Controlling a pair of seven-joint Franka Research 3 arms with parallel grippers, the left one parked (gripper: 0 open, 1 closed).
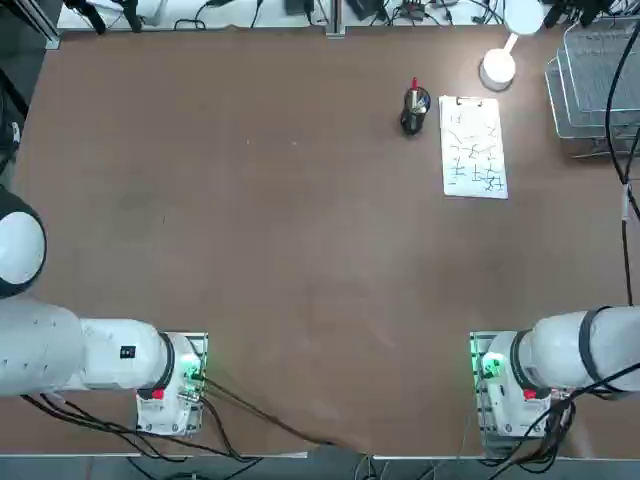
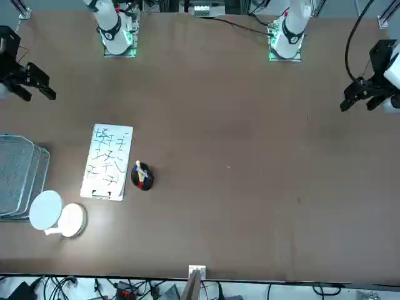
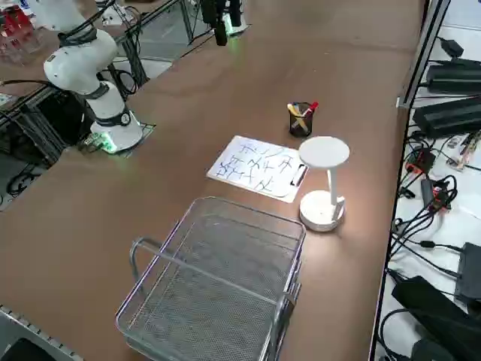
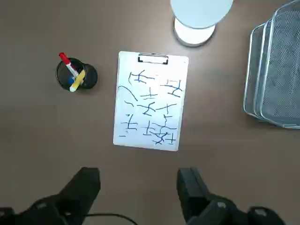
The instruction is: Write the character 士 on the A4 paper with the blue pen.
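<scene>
While right tool (image 4: 138, 187) hovers spread, empty | A4 paper (image 4: 151, 101): blue strokes, unreadable.

Table: a wide brown tabletop (image 1: 280, 260) fills nearly every view, its surface matte.
Lamp: a white desk lamp (image 3: 325, 177) with a round head and round base stands on the table, well ahead of the gripper.
Basket: a wire mesh tray (image 3: 218, 282) sits at the table's edge, near the lamp.
Beyond the table: black cables (image 3: 432, 188) and power bricks lie along one side.
</scene>
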